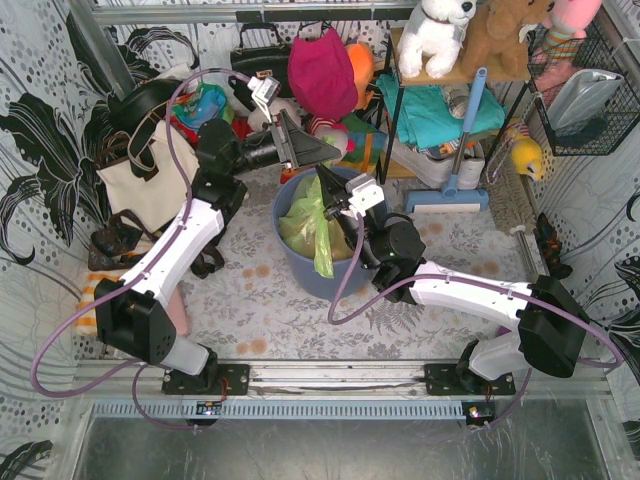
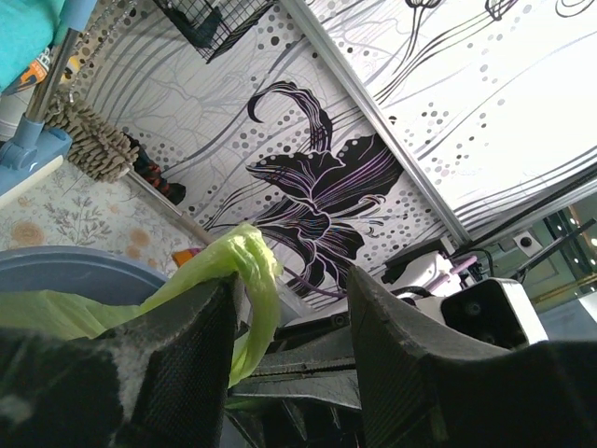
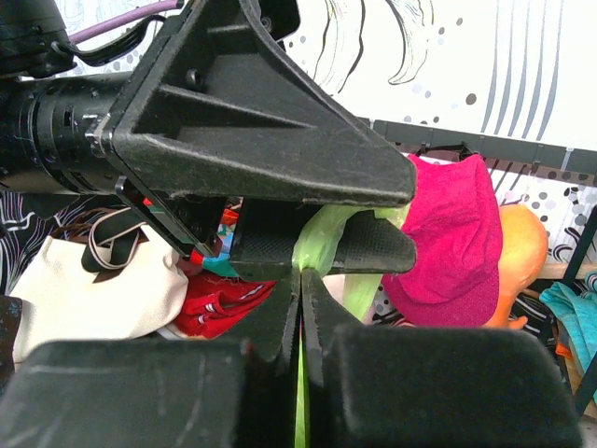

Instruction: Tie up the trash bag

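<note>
- trash bag sits in blue-grey bin at table centre. Body slumped inside. One gathered strip of green plastic is drawn upward out of the bin mouth, its long axis roughly vertical; a loose tail hangs down the bin's near side.
- right gripper: fingers pressed together, pinching the green strip just above the rim. Arm reaches in from the right, elbow low, wrist angled up-left.
- left gripper: jaws well apart, strip draped against one finger, not squeezed. Arm stretched up from the left, forearm level, fingers pointing right over the bin, directly above the right gripper.
</note>
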Tool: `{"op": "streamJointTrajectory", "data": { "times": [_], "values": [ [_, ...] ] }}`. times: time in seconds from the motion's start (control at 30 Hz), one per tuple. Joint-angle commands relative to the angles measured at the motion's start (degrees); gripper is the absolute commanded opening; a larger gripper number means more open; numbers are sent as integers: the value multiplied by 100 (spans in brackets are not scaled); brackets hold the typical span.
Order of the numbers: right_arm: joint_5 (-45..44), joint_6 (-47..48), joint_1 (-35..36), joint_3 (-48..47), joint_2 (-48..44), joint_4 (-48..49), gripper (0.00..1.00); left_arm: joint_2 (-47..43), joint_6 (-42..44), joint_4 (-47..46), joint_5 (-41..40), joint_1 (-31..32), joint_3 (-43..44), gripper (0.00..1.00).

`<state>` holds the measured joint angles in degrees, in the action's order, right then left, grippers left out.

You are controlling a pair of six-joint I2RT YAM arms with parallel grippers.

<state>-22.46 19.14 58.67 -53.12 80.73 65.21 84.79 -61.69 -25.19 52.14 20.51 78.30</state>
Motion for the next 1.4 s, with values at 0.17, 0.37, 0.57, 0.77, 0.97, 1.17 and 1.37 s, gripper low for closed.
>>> {"op": "streamJointTrajectory", "data": {
  "times": [0.17, 0.37, 0.57, 0.77, 0.97, 1.17, 1.37],
  "values": [
    [156, -247, -17, 208, -216, 292, 0, 190, -1266, -1979, 224, -63, 141, 55],
    [224, -383, -18, 367, -416, 140, 0, 313, -1483, -2312, 162, -97, 245, 49],
    [293, -766, -19, 361, -965, -655, 4, 167, -939, -1679, 102, -102, 103, 28],
    [242, -2350, -19, -167, -1798, -3461, 46, -67, -117, -587, -128, -156, -2, 14],
    [525, -4704, -18, -639, -2134, -5957, 51, -268, 716, 500, -470, -189, 1, 11],
    [1133, -6149, -16, -687, -2072, -6957, 50, -405, 1569, 1573, -958, -205, -51, 10],
    [1506, -6572, -18, -733, -1884, -7385, 50, -414, 1882, 1993, -1209, -217, -212, 10]
  ]
}}
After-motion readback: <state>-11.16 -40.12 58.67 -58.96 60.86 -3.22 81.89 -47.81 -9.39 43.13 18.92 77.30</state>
